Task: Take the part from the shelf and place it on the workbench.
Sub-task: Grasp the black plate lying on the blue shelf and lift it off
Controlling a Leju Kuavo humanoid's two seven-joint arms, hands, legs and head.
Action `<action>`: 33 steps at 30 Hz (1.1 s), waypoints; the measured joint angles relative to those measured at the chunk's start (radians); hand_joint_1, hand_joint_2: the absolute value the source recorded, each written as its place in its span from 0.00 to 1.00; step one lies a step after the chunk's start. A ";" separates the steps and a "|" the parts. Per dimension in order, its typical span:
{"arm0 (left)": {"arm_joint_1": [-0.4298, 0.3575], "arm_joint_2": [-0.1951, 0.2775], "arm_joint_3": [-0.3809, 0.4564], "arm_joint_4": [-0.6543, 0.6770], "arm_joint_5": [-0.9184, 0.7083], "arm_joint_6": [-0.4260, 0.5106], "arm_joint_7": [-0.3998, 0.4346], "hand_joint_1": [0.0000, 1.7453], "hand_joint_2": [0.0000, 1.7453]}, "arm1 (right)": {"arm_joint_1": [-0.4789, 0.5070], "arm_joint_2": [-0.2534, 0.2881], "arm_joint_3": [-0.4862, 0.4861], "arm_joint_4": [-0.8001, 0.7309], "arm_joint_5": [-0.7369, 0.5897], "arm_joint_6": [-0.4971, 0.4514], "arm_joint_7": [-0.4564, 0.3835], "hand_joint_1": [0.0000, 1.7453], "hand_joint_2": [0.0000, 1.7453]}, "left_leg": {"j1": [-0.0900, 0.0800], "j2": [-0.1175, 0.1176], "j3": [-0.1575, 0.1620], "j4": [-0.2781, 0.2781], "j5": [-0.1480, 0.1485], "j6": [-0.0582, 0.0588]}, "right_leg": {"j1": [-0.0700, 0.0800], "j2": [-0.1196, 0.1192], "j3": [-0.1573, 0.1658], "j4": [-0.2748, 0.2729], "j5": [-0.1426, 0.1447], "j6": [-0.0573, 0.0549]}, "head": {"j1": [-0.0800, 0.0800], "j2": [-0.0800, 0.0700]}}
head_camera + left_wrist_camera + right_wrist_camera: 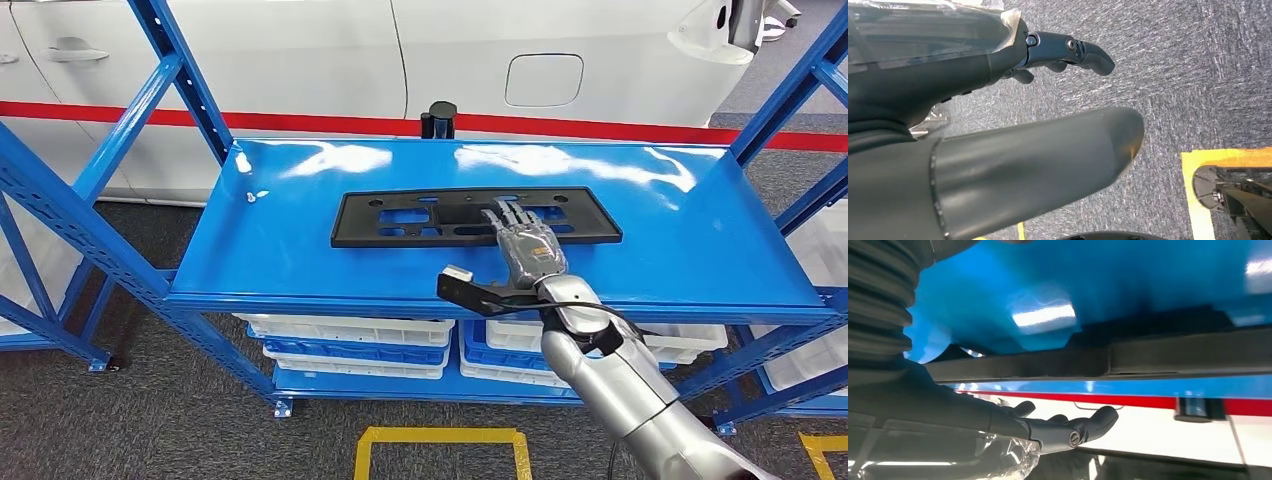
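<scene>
The part point(400, 215) is a long flat black plate with cut-outs, lying across the middle of the blue shelf point(300, 270). My right hand point(528, 245) reaches in from the front, its fingers stretched flat over the plate's right half near the front edge, holding nothing. In the right wrist view the plate's edge point(1148, 357) runs as a dark bar against the blue shelf, and the right hand point(1063, 427) lies spread beside it. My left hand point(973, 70) hangs over the grey carpet, fingers apart and empty.
Blue shelf uprights point(80, 220) stand at both sides. White bins point(350, 345) are stacked on the level below. A white car point(300, 50) and a red barrier belt are behind the shelf, with a black post point(440, 118) at its back edge. Yellow floor marking point(440, 440) lies in front.
</scene>
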 joint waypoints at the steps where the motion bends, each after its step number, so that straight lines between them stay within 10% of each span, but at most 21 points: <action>1: -0.001 0.000 -0.002 0.000 -0.002 -0.001 0.001 0.00 0.00 | -0.007 0.009 -0.005 0.020 0.006 -0.007 0.001 0.00 1.00 | 0.000 0.000 0.000 0.000 0.000 0.000 | 0.000 0.000 0.000 0.000 0.000 0.000 | 0.000 0.000; 33: -0.015 0.005 -0.021 0.000 -0.009 -0.027 0.023 0.00 0.00 | -0.230 0.140 -0.085 0.436 0.171 -0.173 0.053 0.00 1.00 | 0.000 0.000 0.000 0.000 0.001 0.000 | 0.000 0.000 0.000 0.000 0.000 0.000 | 0.000 0.000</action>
